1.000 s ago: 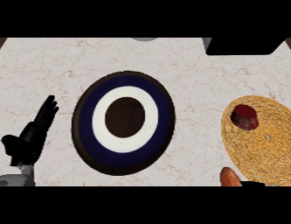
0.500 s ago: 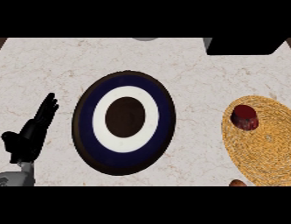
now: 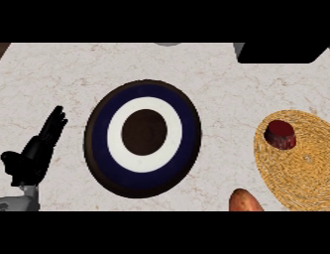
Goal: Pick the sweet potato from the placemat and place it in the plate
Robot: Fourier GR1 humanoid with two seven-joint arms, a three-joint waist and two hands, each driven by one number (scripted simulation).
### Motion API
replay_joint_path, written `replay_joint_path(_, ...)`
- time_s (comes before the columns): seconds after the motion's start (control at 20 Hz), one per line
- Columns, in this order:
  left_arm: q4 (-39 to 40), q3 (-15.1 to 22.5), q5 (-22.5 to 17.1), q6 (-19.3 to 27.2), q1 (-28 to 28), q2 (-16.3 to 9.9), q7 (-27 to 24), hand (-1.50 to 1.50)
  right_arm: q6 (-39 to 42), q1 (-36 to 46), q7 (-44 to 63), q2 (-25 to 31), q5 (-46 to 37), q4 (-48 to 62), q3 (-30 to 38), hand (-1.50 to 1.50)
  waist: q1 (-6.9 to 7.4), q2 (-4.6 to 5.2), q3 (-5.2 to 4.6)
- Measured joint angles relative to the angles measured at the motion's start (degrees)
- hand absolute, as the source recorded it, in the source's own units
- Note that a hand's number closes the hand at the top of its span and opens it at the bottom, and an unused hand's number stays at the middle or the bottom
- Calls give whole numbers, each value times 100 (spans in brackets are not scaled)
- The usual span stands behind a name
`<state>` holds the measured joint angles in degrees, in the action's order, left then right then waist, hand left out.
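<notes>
The plate (image 3: 98, 144) is round, dark blue with a white ring and a brown middle, and lies at the counter's centre with nothing on it. A woven straw placemat (image 3: 310, 163) lies to its right, with a dark red rounded lump (image 3: 279, 134) near its upper left. At the view's lower edge, between plate and placemat, an orange-brown rounded end like a sweet potato (image 3: 244, 201) pokes up; what holds it is hidden. My left hand (image 3: 35, 154) rests open left of the plate, fingers up. My right hand does not show.
A black box (image 3: 281, 52) stands at the back right of the marble counter (image 3: 65, 74). A small grey object (image 3: 169, 44) peeks in at the back edge. Dark wood shows past the counter's left and right edges.
The orange-brown object sank almost out of view at the lower edge, then rose again slightly to the left. Plate, placemat, red lump and left hand have not moved.
</notes>
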<state>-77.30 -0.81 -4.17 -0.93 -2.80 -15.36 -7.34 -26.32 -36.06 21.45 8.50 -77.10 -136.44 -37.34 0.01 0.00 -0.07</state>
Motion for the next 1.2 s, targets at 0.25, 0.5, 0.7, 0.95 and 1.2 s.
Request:
replay_joint_path(0.25,26,-32,9,-57,-133,16,89,0,1195,1268,712,-592,-446,113,-331,150,39,11,-2)
replay_joint_path(0.5,203,-22,116,6,-210,136,-12,0,1507,2922,1852,-772,-343,962,-569,150,64,19,-1)
replay_joint_path(0.7,43,-29,131,-25,-166,115,115,0,1267,4168,2570,-820,10,1942,-574,150,90,15,2)
replay_joint_path(0.95,130,-105,108,-140,-177,87,21,0,858,5742,3229,-837,654,3287,-420,150,115,19,3)
replay_joint_path(1.2,-70,-55,137,-138,-88,131,90,0,-72,6529,3637,-835,1148,4167,-298,-150,174,23,6)
